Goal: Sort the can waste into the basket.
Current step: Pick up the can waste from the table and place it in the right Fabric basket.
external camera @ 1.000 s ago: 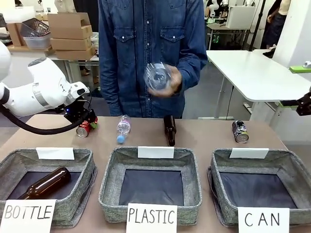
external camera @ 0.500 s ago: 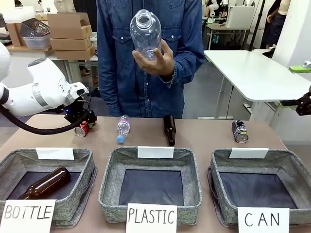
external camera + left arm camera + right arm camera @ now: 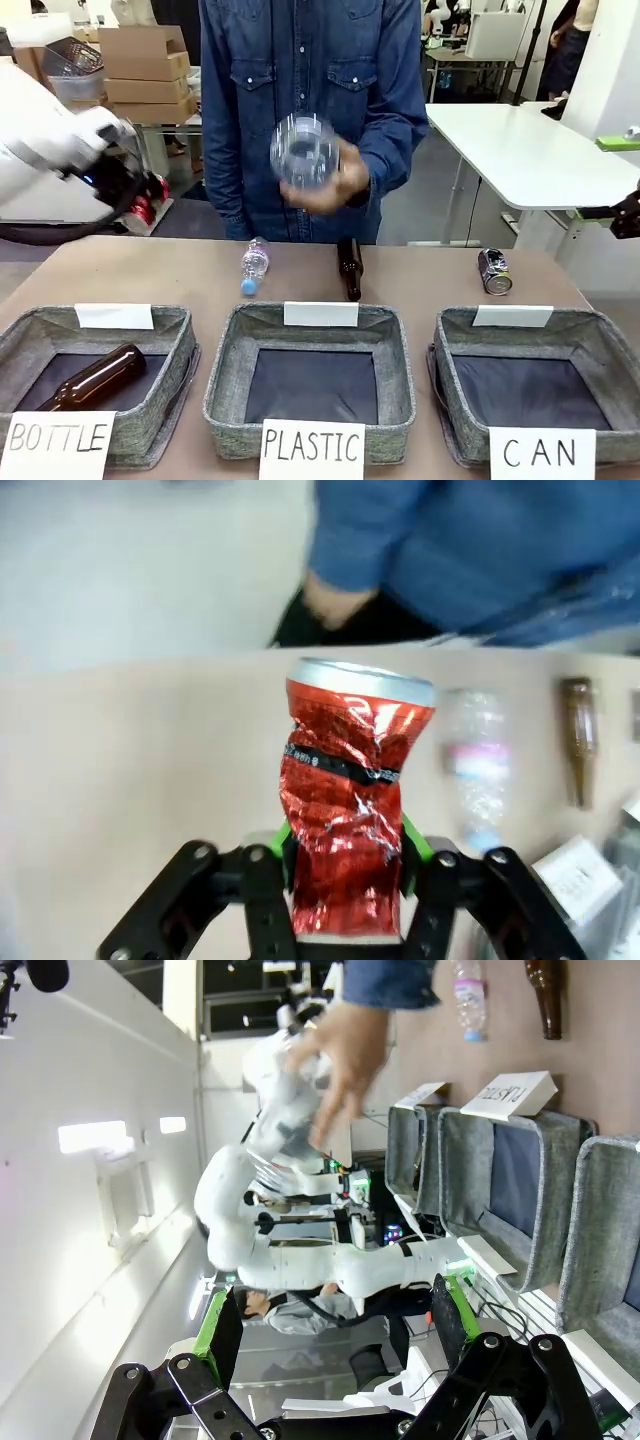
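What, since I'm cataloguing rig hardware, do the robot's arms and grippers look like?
The left arm has a smooth white shell, with a black cable looping beneath it. The left gripper and right gripper are black jointed linkages with visible bolts, and green pads line the fingers.

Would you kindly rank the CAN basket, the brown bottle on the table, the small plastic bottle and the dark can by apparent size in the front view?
1. CAN basket, largest, though nearest the camera.
2. Brown bottle and small plastic bottle: too alike to rank.
3. Dark can, smallest.
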### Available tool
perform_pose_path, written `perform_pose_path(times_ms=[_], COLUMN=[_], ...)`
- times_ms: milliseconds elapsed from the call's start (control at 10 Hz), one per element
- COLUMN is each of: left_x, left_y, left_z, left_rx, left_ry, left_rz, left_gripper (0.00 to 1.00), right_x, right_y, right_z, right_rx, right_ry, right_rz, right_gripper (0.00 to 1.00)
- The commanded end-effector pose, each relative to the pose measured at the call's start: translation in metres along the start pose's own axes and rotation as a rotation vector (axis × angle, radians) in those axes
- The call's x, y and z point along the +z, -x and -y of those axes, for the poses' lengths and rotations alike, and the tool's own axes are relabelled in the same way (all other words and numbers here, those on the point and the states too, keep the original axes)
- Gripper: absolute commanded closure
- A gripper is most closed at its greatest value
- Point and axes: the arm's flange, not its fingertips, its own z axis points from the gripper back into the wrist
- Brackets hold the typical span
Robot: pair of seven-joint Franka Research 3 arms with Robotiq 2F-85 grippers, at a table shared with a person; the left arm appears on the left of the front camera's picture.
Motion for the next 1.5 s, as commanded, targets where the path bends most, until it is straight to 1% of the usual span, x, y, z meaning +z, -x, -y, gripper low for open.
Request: perform_pose_path(times_ms=[0, 100, 200, 300, 400, 500, 600, 700, 1300, 1400], left_x=[0.1, 0.124, 0.143, 0.156, 0.165, 0.168, 0.163, 0.165, 0.165, 0.16], left_y=[0.077, 0.103, 0.131, 0.155, 0.18, 0.202, 0.211, 0.19, 0.19, 0.191], left_z=[0.026, 0.04, 0.055, 0.065, 0.073, 0.079, 0.078, 0.079, 0.079, 0.079], left_rx=[-0.137, -0.221, -0.303, -0.365, -0.408, -0.448, -0.466, -0.391, -0.391, -0.399], left_ry=[0.157, 0.221, 0.254, 0.272, 0.274, 0.284, 0.261, 0.301, 0.301, 0.306], left_rz=[0.023, -0.041, -0.103, -0.128, -0.086, -0.016, 0.022, -0.107, -0.107, -0.094], left_gripper=[1.0, 1.0, 1.0, 1.0, 1.0, 1.0, 1.0, 1.0, 1.0, 0.7], right_x=[-0.001, -0.001, -0.001, -0.001, -0.001, -0.001, -0.001, -0.001, -0.001, -0.001], right_y=[-0.003, -0.003, -0.003, -0.003, -0.003, -0.003, -0.003, -0.003, -0.003, -0.003], right_z=[-0.003, -0.003, -0.003, -0.003, -0.003, -0.003, -0.003, -0.003, -0.003, -0.003], right_rx=[0.024, 0.024, 0.024, 0.024, 0.024, 0.024, 0.024, 0.024, 0.024, 0.024], right_ry=[-0.023, -0.023, -0.023, -0.023, -0.023, -0.023, -0.023, -0.023, -0.023, -0.023], right_rz=[0.002, 0.002, 0.002, 0.002, 0.002, 0.002, 0.002, 0.002, 0.002, 0.002], right_gripper=[0.0, 0.0, 0.0, 0.0, 0.0, 0.0, 0.0, 0.0, 0.0, 0.0])
